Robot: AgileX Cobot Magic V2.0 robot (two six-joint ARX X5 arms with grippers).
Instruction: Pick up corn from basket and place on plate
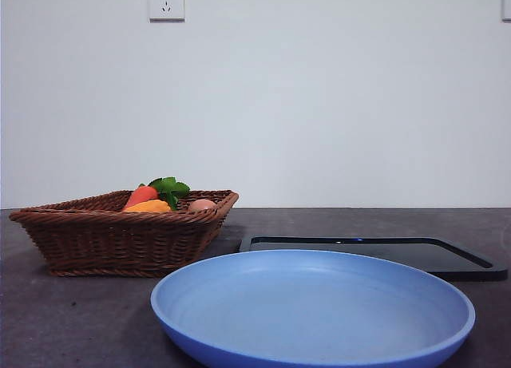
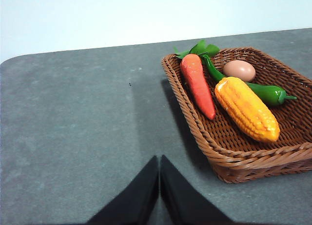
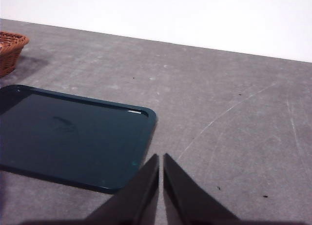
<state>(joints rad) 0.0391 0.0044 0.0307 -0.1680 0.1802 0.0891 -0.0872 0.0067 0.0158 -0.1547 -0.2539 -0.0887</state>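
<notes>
The corn (image 2: 247,108) lies inside the brown wicker basket (image 2: 195,122), a bumpy yellow-orange cob next to a carrot; from the front only its top (image 1: 148,207) peeks over the basket rim (image 1: 120,216). The light-blue plate (image 1: 319,336) sits near and large at the front, empty. My left gripper (image 2: 159,159) is shut with nothing in it, hovering over bare table beside the basket. My right gripper (image 3: 161,157) is shut too, above the corner of a black tray, far from the corn. Neither gripper shows in the front view.
In the basket lie a red-orange carrot (image 2: 199,83) with green leaves, a tan egg (image 2: 239,70) and a green pepper (image 2: 263,92). A flat black tray (image 3: 73,137) lies behind the plate, its edge (image 1: 447,264) visible from the front. A wall stands behind the grey table.
</notes>
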